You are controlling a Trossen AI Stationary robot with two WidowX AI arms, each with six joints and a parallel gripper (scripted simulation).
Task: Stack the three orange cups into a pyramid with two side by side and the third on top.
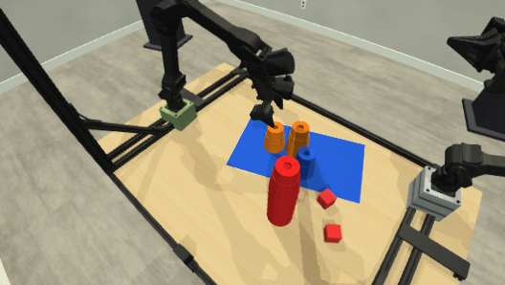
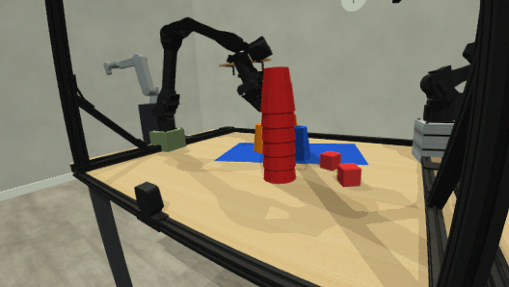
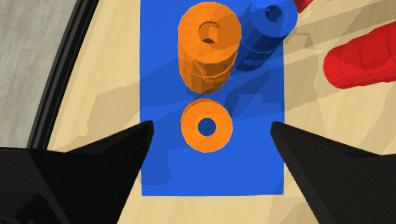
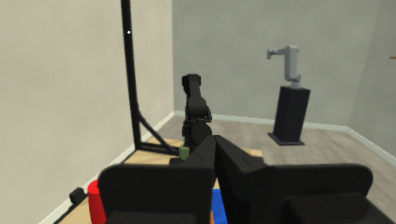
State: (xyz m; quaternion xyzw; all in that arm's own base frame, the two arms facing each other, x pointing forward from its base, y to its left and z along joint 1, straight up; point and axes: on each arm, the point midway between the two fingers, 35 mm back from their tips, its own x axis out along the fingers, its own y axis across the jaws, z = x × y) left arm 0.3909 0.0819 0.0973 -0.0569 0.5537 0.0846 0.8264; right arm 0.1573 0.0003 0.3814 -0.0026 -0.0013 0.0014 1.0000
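Note:
A single orange cup (image 1: 274,137) stands upside down on the blue mat (image 1: 296,160). Beside it stands a taller orange stack (image 1: 298,139) that looks like two nested cups. In the left wrist view the single cup (image 3: 206,125) lies below and between my fingers, with the orange stack (image 3: 210,45) behind it. My left gripper (image 1: 262,114) (image 3: 212,126) hovers above the single cup, wide open and empty. My right gripper (image 4: 213,141) is shut and empty, raised and far from the cups; its arm (image 1: 459,163) stays at its grey base.
A blue cup stack (image 1: 305,162) stands right next to the orange stack. A tall red cup stack (image 1: 283,191) stands in front of the mat. Two red cubes (image 1: 326,198) (image 1: 332,232) lie nearby. Black frame rails edge the table.

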